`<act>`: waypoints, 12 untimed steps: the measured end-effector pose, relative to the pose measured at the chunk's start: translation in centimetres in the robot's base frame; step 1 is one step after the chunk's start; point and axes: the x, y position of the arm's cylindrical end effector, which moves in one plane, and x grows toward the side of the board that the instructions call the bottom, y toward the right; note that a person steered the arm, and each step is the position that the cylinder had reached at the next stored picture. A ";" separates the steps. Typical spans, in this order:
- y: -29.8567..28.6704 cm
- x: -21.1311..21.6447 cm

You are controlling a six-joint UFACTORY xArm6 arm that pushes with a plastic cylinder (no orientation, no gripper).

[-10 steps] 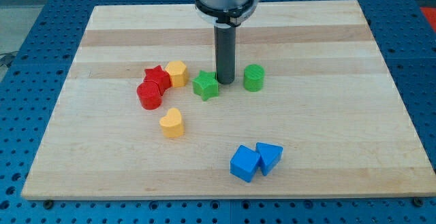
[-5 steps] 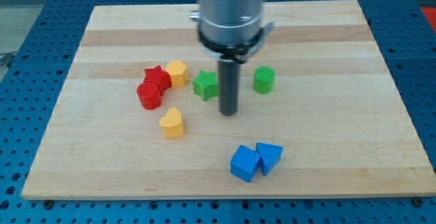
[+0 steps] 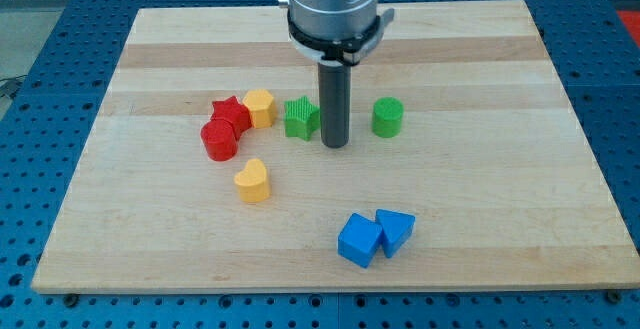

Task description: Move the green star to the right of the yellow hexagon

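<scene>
The green star lies on the wooden board, a short gap to the right of the yellow hexagon. My tip stands just right of the star and slightly nearer the view's bottom, touching or nearly touching its right side. The rod hides the star's right edge.
A red star and a red cylinder crowd the hexagon's left. A yellow heart lies below them. A green cylinder stands right of my tip. Two blue blocks lie near the view's bottom.
My tip swung from the star's upper right down toward the view's bottom, then back up against its right side. The green star shifted slightly up. The green cylinder moved a little right.
</scene>
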 end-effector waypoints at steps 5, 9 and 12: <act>-3.1 -2.1; -2.0 -0.5; -6.2 -0.6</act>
